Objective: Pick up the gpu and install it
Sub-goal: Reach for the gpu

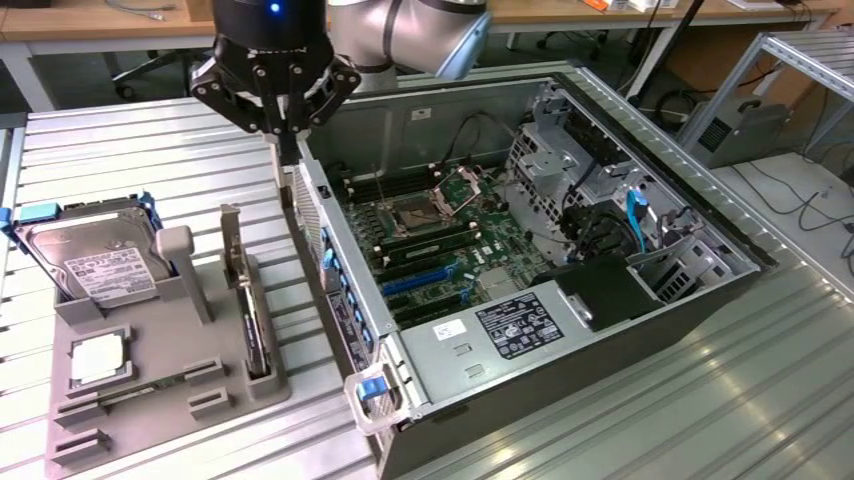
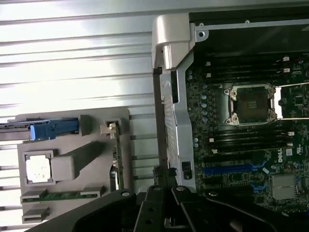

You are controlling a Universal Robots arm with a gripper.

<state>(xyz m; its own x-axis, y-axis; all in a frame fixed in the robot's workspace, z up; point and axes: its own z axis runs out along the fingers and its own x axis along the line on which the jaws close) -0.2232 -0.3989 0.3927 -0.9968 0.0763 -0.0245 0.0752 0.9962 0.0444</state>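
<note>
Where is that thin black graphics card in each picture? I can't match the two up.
Exterior view: the gpu stands on edge in the grey tray, at the exterior view's left of the computer case.
Wrist view: the gpu shows edge-on from above, between the square chip and the computer case.
Shared landmark: the blue-framed hard drive.

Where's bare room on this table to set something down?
Bare ribbed table beyond the grey tray, and the wide stretch beside the computer case on the exterior view's right. Crowded: the tray and the narrow strip between it and the case.
</note>
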